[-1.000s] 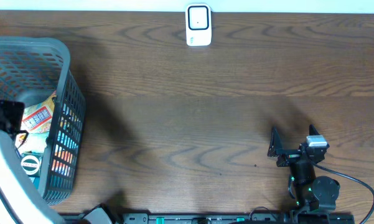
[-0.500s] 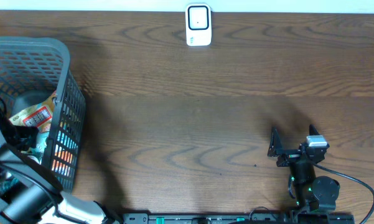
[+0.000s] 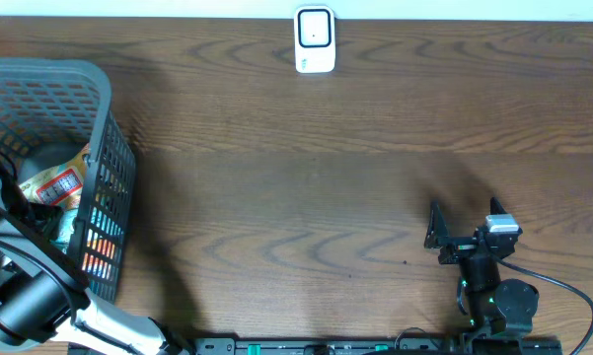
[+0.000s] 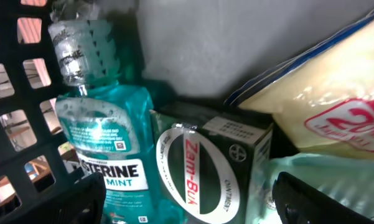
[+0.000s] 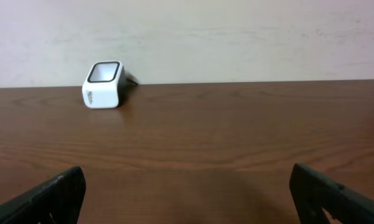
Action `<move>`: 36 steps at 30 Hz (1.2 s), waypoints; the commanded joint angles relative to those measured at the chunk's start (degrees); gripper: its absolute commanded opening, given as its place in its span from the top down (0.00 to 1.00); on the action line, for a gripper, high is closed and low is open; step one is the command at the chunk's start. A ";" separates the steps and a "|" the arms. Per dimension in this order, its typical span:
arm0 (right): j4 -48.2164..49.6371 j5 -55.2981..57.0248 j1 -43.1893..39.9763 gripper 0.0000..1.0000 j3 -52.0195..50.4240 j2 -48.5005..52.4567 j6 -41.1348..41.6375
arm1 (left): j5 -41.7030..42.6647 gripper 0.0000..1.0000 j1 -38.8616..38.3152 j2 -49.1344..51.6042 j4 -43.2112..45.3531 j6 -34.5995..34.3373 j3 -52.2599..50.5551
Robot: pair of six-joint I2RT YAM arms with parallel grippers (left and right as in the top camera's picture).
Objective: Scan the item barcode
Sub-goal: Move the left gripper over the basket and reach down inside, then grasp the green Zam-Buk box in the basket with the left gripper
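Left wrist: left pincer (image 4: pixel 187 190) gapes toward a Zam-Buk box (image 4: pixel 215 165) (in basket (image 4: pixel 12 127)); right pincer (image 5: pixel 187 180) likewise open.

My table (image 3: pixel 306 197): dark wood grain. 2 things on it: grey mesh basket (image 3: pixel 107 187) at my left edge, white scanner (image 3: pixel 315 39) at the far edge, mid-width, well apart from the basket.

The left arm (image 3: pixel 25 296) comes in from the lower left corner of the overhead view and slants up along the left edge. Its wrist view shows the left claw (image 4: pixel 199 208) as two dark fingertips (image 4: pixel 311 196) in the bottom corners, well apart. The right arm (image 3: pixel 488 291) sits folded low at lower right, with the right claw (image 3: pixel 437 235) spread wide and gripping nothing.
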 commanded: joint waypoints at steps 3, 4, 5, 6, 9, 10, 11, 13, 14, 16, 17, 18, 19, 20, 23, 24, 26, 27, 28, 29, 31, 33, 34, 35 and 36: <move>-0.15 0.07 0.44 0.01 -0.09 -0.22 0.70 | -1.62 0.14 0.11 0.52 1.79 0.83 -2.16; -0.15 0.07 0.44 0.01 -0.09 -0.22 0.70 | -1.62 0.14 0.11 0.52 2.64 0.83 -3.10; -0.15 0.07 0.44 0.01 -0.09 -0.22 0.70 | -1.62 0.14 0.11 0.52 3.32 0.83 -3.93; -0.15 0.07 0.44 0.01 -0.09 -0.22 0.70 | -1.62 0.14 0.11 0.52 4.09 0.81 -4.87; -0.15 0.07 0.44 0.01 -0.09 -0.22 0.70 | -1.64 0.14 0.11 0.52 5.97 0.83 -7.34; -0.15 0.07 0.44 0.01 -0.09 -0.22 0.70 | -1.68 0.15 0.11 0.52 6.32 0.90 -7.98; -0.15 0.07 0.44 0.01 -0.09 -0.22 0.70 | -1.86 0.17 0.11 0.52 6.54 1.03 -8.37; -0.15 0.07 0.44 0.01 -0.09 -0.22 0.70 | -2.05 0.25 0.11 0.52 6.67 1.07 -8.76; -0.15 0.07 0.44 0.01 -0.09 -0.22 0.70 | -2.03 0.29 0.11 0.52 6.67 1.33 -8.76; -0.15 0.07 0.44 0.01 -0.09 -0.22 0.70 | -2.03 0.39 0.11 0.52 6.62 1.44 -8.76; -0.15 0.07 0.44 0.01 -0.09 -0.22 0.70 | -2.05 0.42 0.11 0.52 6.54 1.44 -8.76; -0.15 0.07 0.44 0.01 -0.09 -0.22 0.70 | -2.03 0.46 0.11 0.52 6.49 1.44 -8.76; -0.15 0.07 0.44 0.01 -0.09 -0.22 0.70 | -2.03 0.51 0.11 0.52 6.47 1.46 -8.76; -0.15 0.07 0.44 0.01 -0.09 -0.22 0.70 | -2.03 0.55 0.11 0.52 6.47 1.46 -8.76; -0.15 0.07 0.44 0.01 -0.09 -0.22 0.70 | -2.05 0.58 0.11 0.52 6.49 1.44 -8.74; -0.15 0.07 0.44 0.01 -0.09 -0.22 0.70 | -2.03 0.58 0.11 0.52 6.47 1.44 -8.74; -0.15 0.07 0.44 0.01 -0.09 -0.22 0.70 | -2.03 0.59 0.11 0.50 6.43 1.44 -8.48; -0.15 0.07 0.44 0.01 -0.09 -0.22 0.70 | -2.03 0.61 0.11 0.50 6.21 1.44 -8.20; -0.15 0.07 0.44 0.01 -0.09 -0.22 0.70 | -2.03 0.62 0.11 0.50 5.92 1.46 -7.74; -0.15 0.07 0.44 0.01 -0.09 -0.22 0.70 | -2.03 0.62 0.11 0.50 5.49 1.44 -7.21; -0.15 0.07 0.44 0.01 -0.09 -0.22 0.70 | -2.03 0.62 0.11 0.50 4.28 1.46 -5.77; -0.15 0.07 0.44 0.01 -0.09 -0.22 0.70 | -2.03 0.62 0.11 0.39 3.13 1.44 -4.24; -0.15 0.07 0.44 0.01 -0.09 -0.22 0.70 | -2.01 0.63 0.11 0.26 2.27 1.44 -3.06; -0.15 0.07 0.44 0.01 -0.09 -0.22 0.70 | -1.99 0.63 0.11 0.24 1.44 1.44 -1.97; -0.15 0.07 0.44 0.01 -0.09 -0.22 0.70 | -1.97 0.63 0.11 0.22 0.72 1.44 -1.05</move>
